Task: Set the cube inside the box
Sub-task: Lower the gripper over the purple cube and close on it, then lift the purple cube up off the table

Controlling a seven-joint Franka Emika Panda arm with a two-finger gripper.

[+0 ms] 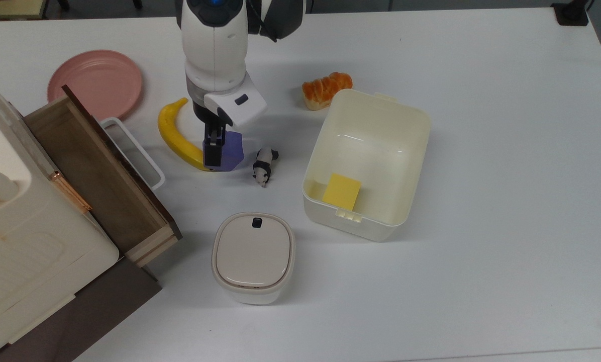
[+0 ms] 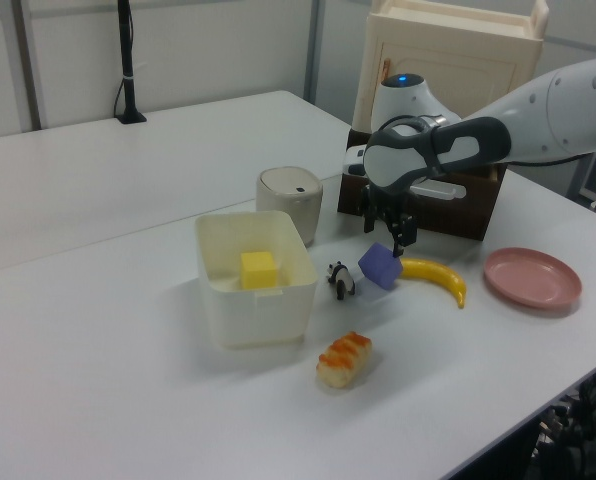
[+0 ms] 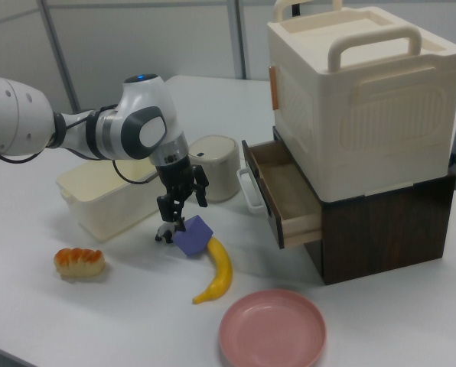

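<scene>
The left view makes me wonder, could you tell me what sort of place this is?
Probably a robotics lab: a robot arm works at a white table laid out with test props such as a toy panda, banana and bread.

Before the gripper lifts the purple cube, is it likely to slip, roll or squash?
The cube looks matte, so it probably grips well. Its flat faces suggest it will not roll, though it sits tilted against the banana and may shift when touched. It keeps crisp block edges, so it is likely stiff.
</scene>
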